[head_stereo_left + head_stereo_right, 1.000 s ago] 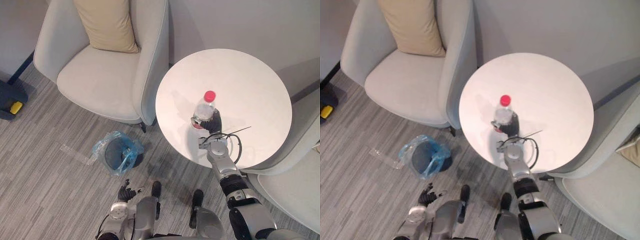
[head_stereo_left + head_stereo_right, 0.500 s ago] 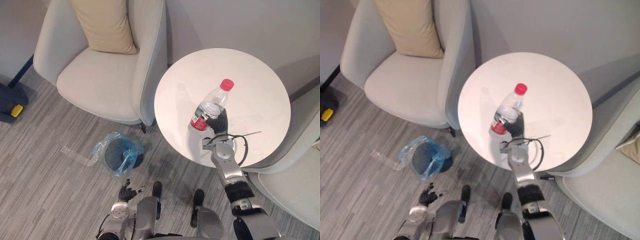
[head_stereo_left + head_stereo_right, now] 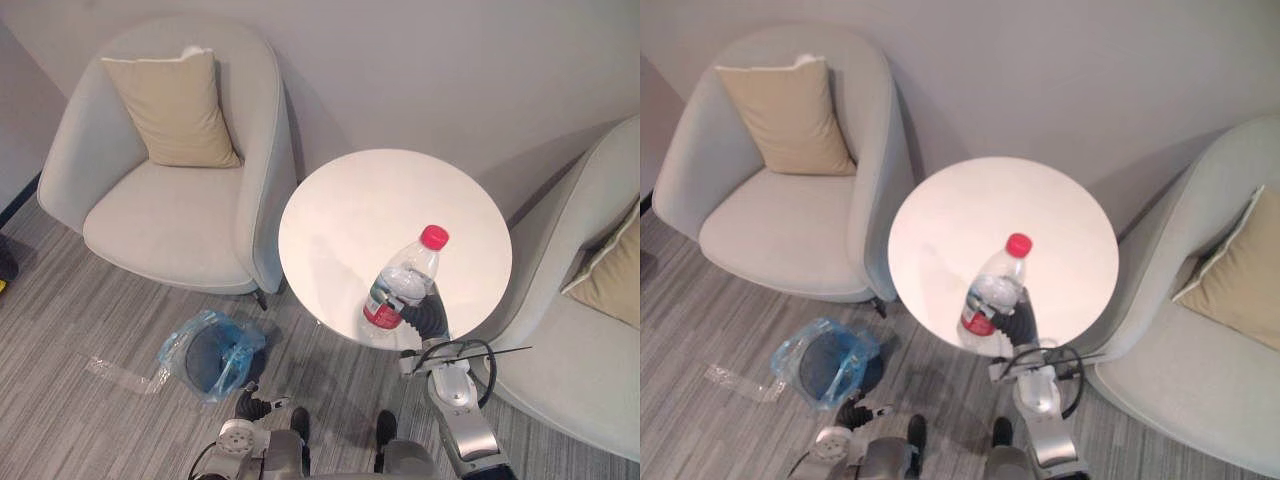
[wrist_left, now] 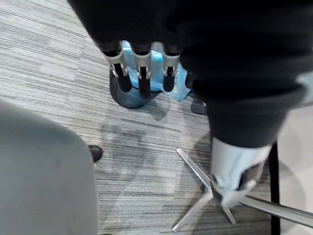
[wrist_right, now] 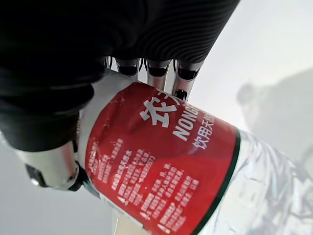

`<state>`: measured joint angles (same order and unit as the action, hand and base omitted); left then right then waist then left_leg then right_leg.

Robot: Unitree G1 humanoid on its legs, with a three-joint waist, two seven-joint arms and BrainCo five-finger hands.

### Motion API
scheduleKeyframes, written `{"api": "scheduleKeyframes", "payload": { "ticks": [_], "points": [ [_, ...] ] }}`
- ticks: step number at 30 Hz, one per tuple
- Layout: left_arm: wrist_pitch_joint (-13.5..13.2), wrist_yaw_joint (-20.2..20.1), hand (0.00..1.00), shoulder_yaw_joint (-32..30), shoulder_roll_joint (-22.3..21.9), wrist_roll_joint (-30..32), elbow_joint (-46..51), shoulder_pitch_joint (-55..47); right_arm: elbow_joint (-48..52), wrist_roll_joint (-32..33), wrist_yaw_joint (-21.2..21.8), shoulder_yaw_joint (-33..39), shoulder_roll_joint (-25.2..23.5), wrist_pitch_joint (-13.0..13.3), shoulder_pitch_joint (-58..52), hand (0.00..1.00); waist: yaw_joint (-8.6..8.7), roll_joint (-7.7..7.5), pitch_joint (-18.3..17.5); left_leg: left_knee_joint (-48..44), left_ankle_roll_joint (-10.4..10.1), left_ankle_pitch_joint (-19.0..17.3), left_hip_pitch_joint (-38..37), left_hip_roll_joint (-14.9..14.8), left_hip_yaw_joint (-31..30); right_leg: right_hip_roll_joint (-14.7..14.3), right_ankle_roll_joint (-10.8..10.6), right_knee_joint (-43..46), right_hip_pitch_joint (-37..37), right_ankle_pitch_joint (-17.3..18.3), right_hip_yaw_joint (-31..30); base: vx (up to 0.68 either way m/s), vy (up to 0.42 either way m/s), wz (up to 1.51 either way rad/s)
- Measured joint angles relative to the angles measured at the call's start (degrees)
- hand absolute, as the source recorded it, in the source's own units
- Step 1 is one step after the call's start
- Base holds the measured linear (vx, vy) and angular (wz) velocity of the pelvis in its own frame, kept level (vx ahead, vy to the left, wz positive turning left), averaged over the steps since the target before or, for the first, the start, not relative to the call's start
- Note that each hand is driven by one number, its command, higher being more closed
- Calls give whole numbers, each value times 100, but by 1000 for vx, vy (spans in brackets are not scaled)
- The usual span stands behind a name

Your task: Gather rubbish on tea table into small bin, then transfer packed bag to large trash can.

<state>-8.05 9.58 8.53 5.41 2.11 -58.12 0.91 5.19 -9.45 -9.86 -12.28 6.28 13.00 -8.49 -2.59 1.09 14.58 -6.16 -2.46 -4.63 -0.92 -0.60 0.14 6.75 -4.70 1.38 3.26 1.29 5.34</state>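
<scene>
Well left on the floor [image 3: 90, 310] stands the blue-bagged small bin [image 3: 215, 347], the left hand [image 3: 255, 405] hanging slack near it, so the tilted bottle [image 3: 403, 280] above the tea table [image 3: 340, 210], clamped in the right hand [image 3: 428, 322], wants a steady leftward carry before any release

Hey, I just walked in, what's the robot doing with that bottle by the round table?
The robot's right hand is curled round a plastic bottle with a red cap, holding it tilted over the near edge of the round white table. The small bin, lined with a blue bag, stands on the floor to the table's left. The left hand hangs low near the bin, fingers relaxed, empty.
</scene>
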Motion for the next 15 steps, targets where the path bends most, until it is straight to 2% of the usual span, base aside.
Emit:
{"api": "scheduleKeyframes", "payload": {
  "ticks": [4,11,13,14,15],
  "points": [
    [-1,0,0,98,13,11,-101,-10,301,-425,6,-220,-2,18,-177,100,4,-13,-117,17,-2,1,-120,-4,0,-5,5,-65,98,-37,2,-44,0,-1],
    [-20,14,0,225,23,-2,-94,19,310,-432,-28,-309,109,27,-149,100,47,27,-129,4,-2,272,371,27,-402,54,29,77,-168,-52,405,-64,-19,34],
    [-34,15,0,224,-7,-1,-45,7,305,-449,-28,-369,167,26,-39,100,17,119,-149,-313,-12,335,763,-13,-411,-10,149,407,-497,90,442,-160,-62,46],
    [-27,-4,0,231,-58,35,-4,10,293,-558,-33,-367,153,16,116,100,44,218,-137,-66,-41,518,870,-68,-485,-154,353,491,-630,167,398,-206,-49,88],
    [12,-92,0,246,-63,147,-74,53,290,-630,-42,-349,96,-3,196,100,78,197,-211,299,340,391,778,-193,369,104,341,452,-715,14,800,-200,-43,97]
  ]
}}
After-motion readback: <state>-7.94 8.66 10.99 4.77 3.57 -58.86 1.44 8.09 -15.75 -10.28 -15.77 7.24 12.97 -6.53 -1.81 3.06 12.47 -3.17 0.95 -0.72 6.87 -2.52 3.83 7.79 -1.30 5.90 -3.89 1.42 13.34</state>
